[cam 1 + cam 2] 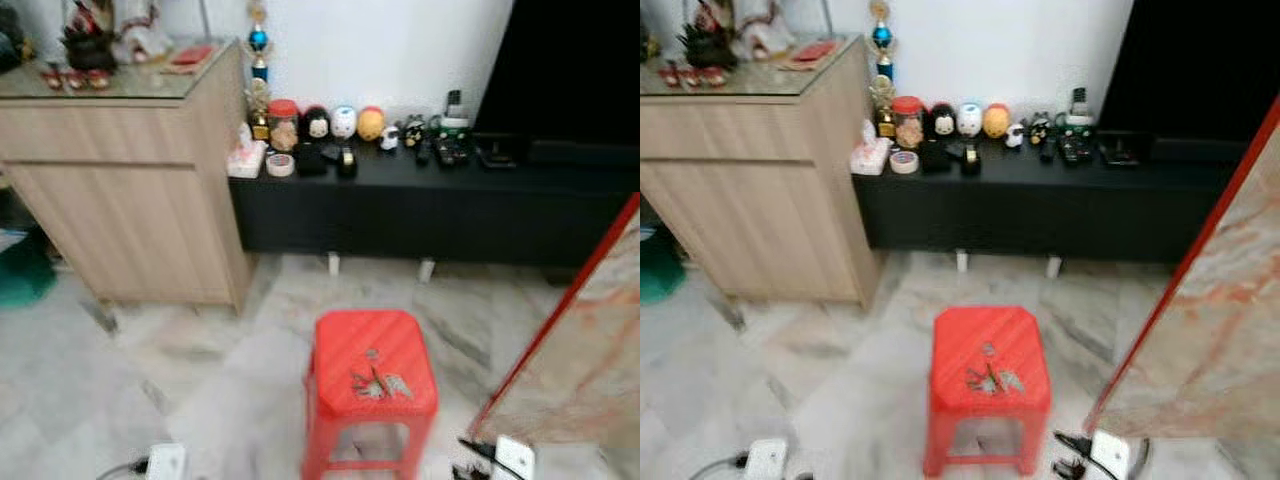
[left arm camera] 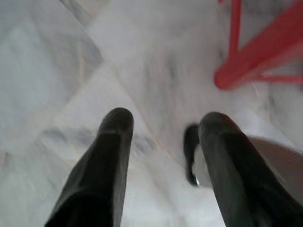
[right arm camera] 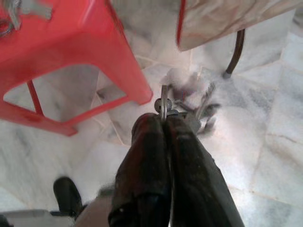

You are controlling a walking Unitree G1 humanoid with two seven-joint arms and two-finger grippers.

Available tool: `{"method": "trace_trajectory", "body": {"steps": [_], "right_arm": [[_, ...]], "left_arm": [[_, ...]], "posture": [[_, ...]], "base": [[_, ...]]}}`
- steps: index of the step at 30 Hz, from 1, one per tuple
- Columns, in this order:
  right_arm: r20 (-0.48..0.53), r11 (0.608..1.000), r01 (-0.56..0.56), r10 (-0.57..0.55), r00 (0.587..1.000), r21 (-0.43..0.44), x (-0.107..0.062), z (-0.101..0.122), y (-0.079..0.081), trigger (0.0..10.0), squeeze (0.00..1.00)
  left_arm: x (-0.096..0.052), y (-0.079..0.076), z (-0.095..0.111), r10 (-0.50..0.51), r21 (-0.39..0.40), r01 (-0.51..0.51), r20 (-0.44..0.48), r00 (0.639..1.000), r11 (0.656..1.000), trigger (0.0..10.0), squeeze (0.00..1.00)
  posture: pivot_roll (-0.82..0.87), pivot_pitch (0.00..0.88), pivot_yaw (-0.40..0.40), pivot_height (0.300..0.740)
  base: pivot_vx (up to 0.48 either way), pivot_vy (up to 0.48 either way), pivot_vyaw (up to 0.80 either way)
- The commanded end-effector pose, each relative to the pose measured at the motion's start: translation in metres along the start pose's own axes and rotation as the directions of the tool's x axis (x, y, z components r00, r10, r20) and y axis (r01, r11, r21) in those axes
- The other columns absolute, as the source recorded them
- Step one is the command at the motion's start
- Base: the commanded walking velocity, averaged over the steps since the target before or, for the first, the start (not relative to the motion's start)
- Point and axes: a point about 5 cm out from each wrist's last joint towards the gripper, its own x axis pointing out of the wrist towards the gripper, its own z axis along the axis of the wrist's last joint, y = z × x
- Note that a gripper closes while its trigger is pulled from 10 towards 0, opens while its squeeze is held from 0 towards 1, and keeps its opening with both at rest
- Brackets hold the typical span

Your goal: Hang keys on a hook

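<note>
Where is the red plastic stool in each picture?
Left eye view: red plastic stool, low centre, on the floor.
Right eye view: low centre.
Left wrist view: its legs, beyond the open left gripper.
Right wrist view: beside the right gripper, shut on a key ring.
Shared landmark: pale marble floor.

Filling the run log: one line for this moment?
right gripper: shut on key ring | left gripper: open, over floor | stool: more keys

A red plastic stool (image 1: 374, 376) stands on the pale marble floor (image 1: 200, 380), with a small bunch of keys (image 1: 378, 383) lying on its seat. Behind it, a low black shelf (image 1: 420, 205) carries a row of small figurines (image 1: 343, 122) and a tape roll (image 1: 280, 164)
</note>
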Motion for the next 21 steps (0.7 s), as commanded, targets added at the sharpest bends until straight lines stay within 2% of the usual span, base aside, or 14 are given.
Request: {"method": "trace_trajectory", "body": {"steps": [1,10,14,15,19,21], "right_arm": [[0.018,1.0,0.016,-0.016,1.0,0.005,0.0,0.004,-0.005,10.0,0.0],[0.039,1.0,-0.002,0.002,0.999,0.009,0.001,0.009,0.001,10.0,0.0],[0.101,1.0,-0.025,0.023,0.995,0.015,0.004,0.027,0.009,10.0,0.0],[0.135,0.999,-0.028,0.025,0.991,0.021,0.005,0.037,0.012,10.0,0.0],[0.182,0.999,-0.024,0.017,0.983,0.034,0.006,0.051,0.014,10.0,0.0],[0.288,0.998,-0.008,-0.008,0.957,0.056,0.006,0.081,0.018,10.0,0.0]], "left_arm": [[0.0,-0.004,-0.001,-0.015,0.003,0.015,-0.008,1.0,1.0,10.0,0.0],[0.0,-0.005,-0.002,-0.014,0.012,0.014,-0.014,1.0,1.0,10.0,0.0],[0.001,-0.005,-0.001,-0.011,0.011,0.011,-0.017,1.0,1.0,10.0,0.0],[0.001,-0.005,-0.002,-0.012,0.013,0.012,-0.02,1.0,1.0,10.0,0.0],[0.001,-0.006,-0.002,-0.012,0.013,0.013,-0.023,1.0,1.0,10.0,0.0],[0.0,-0.006,-0.003,-0.013,0.013,0.013,-0.027,1.0,1.0,10.0,0.0]], "posture": [[0.06,0.0,-0.033,0.74],[0.06,0.0,-0.031,0.74],[0.05,0.0,-0.029,0.74],[0.05,0.0,-0.028,0.74],[0.05,0.0,-0.032,0.74],[0.05,0.0,-0.036,0.74]], "base": [[0.0,-0.48,0.0],[0.0,-0.459,0.0],[0.0,0.0,0.0],[0.0,0.0,0.0],[0.0,0.0,0.0],[0.0,0.0,0.0]]}}
